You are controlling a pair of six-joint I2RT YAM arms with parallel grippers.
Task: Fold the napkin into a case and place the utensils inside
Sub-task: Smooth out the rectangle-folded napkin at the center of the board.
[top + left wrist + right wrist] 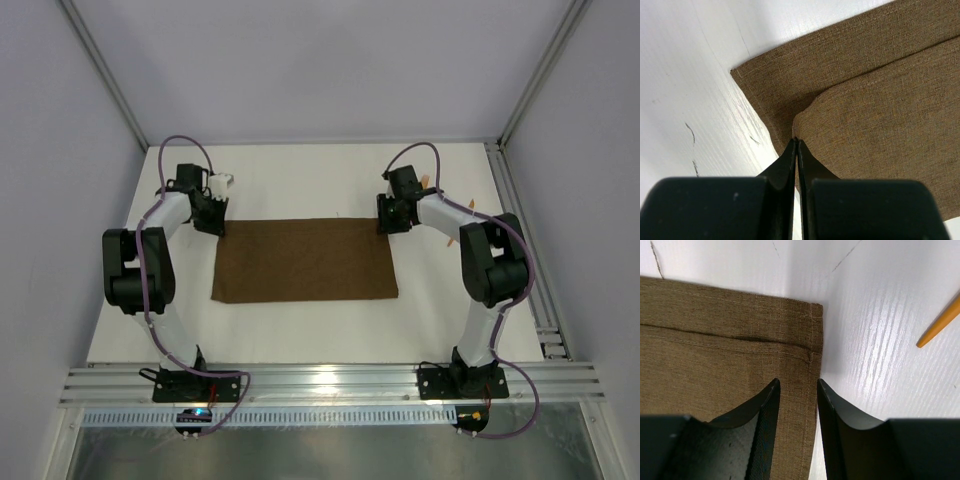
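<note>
The dark brown napkin [305, 260] lies flat on the white table as a wide rectangle with one layer folded over another. My left gripper [214, 226] is at its far left corner. In the left wrist view it [796, 140] is shut on the corner of the napkin's upper layer [880, 115], with the lower layer showing beyond. My right gripper [388, 224] is at the far right corner. In the right wrist view it [798, 382] is open, its jaws either side of the napkin's right edge [730, 365]. Orange utensils lie on the table to the right. Little of the utensils shows in the top view.
Aluminium rails [330, 382] run along the table's near edge, and another rail [520, 240] runs down the right side. Grey walls and frame posts close in the back and sides. The two arm bases stand at the near edge.
</note>
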